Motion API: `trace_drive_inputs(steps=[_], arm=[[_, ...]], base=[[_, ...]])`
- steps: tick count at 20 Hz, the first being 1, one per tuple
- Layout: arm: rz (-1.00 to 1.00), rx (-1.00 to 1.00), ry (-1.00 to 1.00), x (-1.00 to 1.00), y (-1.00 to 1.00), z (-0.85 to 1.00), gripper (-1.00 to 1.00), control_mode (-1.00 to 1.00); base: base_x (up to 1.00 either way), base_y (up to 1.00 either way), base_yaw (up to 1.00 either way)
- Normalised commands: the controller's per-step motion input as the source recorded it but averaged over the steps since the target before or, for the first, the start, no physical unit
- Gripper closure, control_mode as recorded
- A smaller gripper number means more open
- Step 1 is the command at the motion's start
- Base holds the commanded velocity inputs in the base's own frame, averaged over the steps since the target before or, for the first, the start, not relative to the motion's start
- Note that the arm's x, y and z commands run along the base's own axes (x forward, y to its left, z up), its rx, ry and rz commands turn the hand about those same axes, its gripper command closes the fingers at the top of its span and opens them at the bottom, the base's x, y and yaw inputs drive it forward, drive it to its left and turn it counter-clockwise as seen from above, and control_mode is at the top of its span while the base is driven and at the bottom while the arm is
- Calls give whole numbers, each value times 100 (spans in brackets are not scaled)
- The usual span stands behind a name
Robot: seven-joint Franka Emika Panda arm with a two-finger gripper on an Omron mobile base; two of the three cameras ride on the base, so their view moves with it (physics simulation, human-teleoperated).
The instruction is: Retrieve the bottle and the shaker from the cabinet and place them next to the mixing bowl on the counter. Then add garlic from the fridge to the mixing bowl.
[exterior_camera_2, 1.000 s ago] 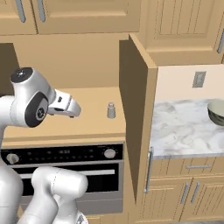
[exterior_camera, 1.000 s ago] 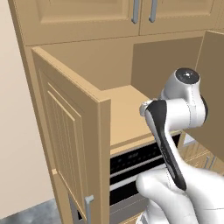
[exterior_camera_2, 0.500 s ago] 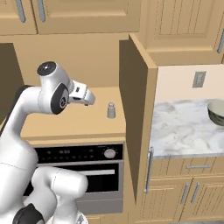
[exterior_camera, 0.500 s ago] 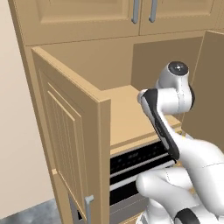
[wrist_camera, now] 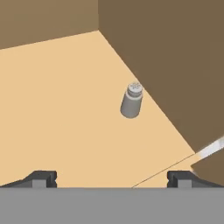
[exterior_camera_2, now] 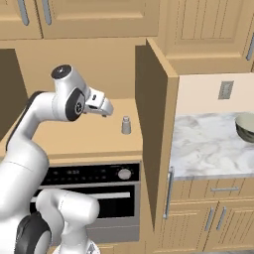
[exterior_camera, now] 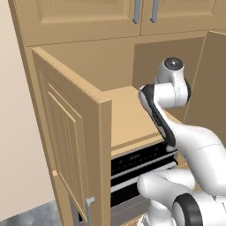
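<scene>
The cabinet [exterior_camera_2: 89, 139] stands with its tall doors swung wide, and on its deep tan shelf the shaker [exterior_camera_2: 126, 125] stands upright, alone near the right-hand wall of the niche, above a black oven [exterior_camera_2: 94, 173]. The end effector [exterior_camera_2: 104, 112] hangs inside the niche just left of the shaker and apart from it, its fingertips [wrist_camera: 43, 178] spread wide with nothing between them. On the white marble counter [exterior_camera_2: 208, 149] to the right, the mixing bowl [exterior_camera_2: 245, 127] sits at the picture's edge, its contents hidden.
</scene>
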Motion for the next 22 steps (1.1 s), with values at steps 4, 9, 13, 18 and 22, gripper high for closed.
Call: trace_drive_inputs(steps=[4, 9, 13, 18, 22], arm=[[-18, 0, 0, 27, 0, -39, -100, -100], [-17, 0, 1, 16, -7, -16, -100, -100], [-7, 0, 2, 0, -36, 0, -100, -100], [-8, 1, 0, 10, -26, 0, -100, -100], [-4, 3, -1, 18, -5, -2, -100, -100]], base=[[0, 0, 0], [0, 0, 0], [0, 0, 0], [0, 0, 0], [0, 0, 0]])
